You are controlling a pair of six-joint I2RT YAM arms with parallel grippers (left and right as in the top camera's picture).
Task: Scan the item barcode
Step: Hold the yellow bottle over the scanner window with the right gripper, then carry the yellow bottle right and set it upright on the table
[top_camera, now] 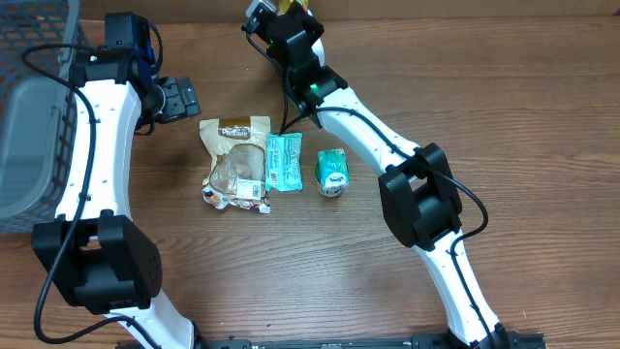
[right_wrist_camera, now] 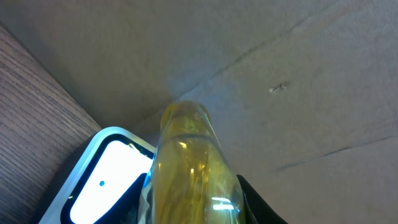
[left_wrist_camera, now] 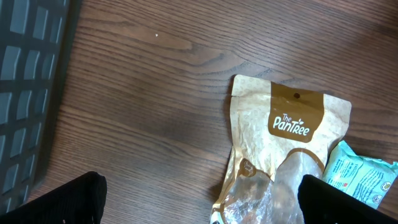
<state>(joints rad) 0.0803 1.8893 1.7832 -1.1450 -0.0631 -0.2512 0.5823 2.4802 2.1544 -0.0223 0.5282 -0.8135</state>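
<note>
The wooden tabletop [top_camera: 523, 107] carries everything. On its left edge stands a grey basket [top_camera: 29, 126], which is probably the place for goods that are finished.

The left arm reaches forward beside the basket. The left gripper [top_camera: 177, 97] hangs well above the bare wood with its jaws spread as wide as they go, and it holds nothing. In the left wrist view only the two dark fingertips [left_wrist_camera: 68, 199] show at the bottom corners. I judge that it waits there so it is near the goods but does not block the other arm.

Three goods lie in a row in the middle, close together and within reach of both arms. These are a beige PanTree pouch [top_camera: 232, 155], a teal packet [top_camera: 284, 160] touching the pouch's right side, and a small green cup [top_camera: 332, 173] a little apart.

The right arm stretches to the far edge of the tabletop. The right gripper [top_camera: 276, 17] is partly closed around a yellow item [right_wrist_camera: 189, 168], a clear and shiny thing. It holds the item raised just beside the lit window of the scanner [right_wrist_camera: 106, 183], in front of a cardboard wall [right_wrist_camera: 292, 56]. This seems to be the presenting step. No barcode is visible to me, so the item may need turning.
</note>
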